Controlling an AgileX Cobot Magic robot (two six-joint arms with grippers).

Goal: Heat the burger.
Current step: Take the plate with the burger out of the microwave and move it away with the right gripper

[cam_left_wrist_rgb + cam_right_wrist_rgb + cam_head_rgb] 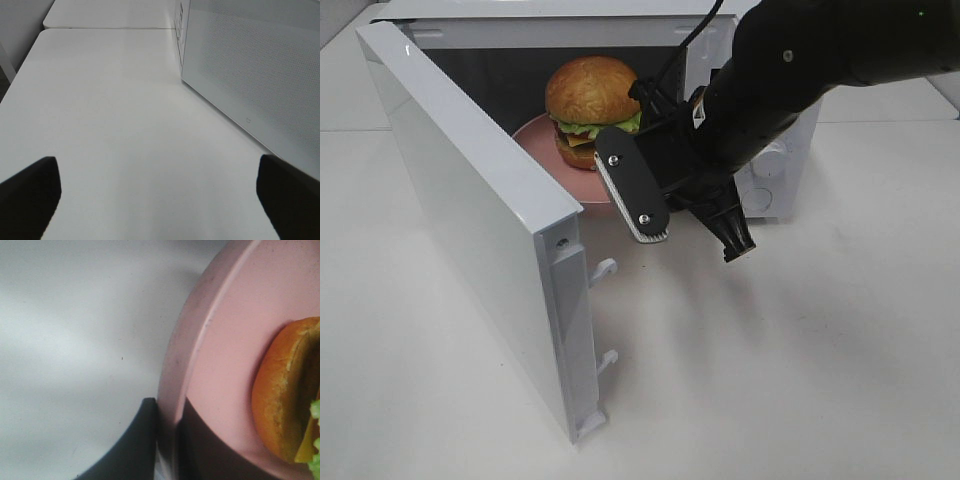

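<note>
The white matte bench (800, 350) is occupying the nearest ground, bare in front of the appliance. On it, the white box-shaped microwave oven (775, 170) is standing with its white hinged door (470, 210) swung wide toward the camera; two white latch hooks (605, 268) are projecting from the door's free edge.

The right black pincer (170, 440) is reaching into the oven opening from the right side of the exterior high view. Its fingers are pressed nearly together and are pinching the rim of the pink round plate (220, 340); the right wrist view is showing one dark finger (135, 445) on the outside of the rim and the other on the inside, with the rim sandwiched between them. The black right arm (820, 60) is extending in from the upper right corner.

The plate is sitting at the mouth of the oven cavity, partly inside. The tall burger with glossy golden-brown bun, green lettuce and yellow cheese (592, 110) is resting upright on the plate, just behind the pincer and within the dark cavity.

The left black pincer (160, 200) is hanging above the bench beside the oven's open white door. Its fingers are spread wide apart, with nothing between them.
</note>
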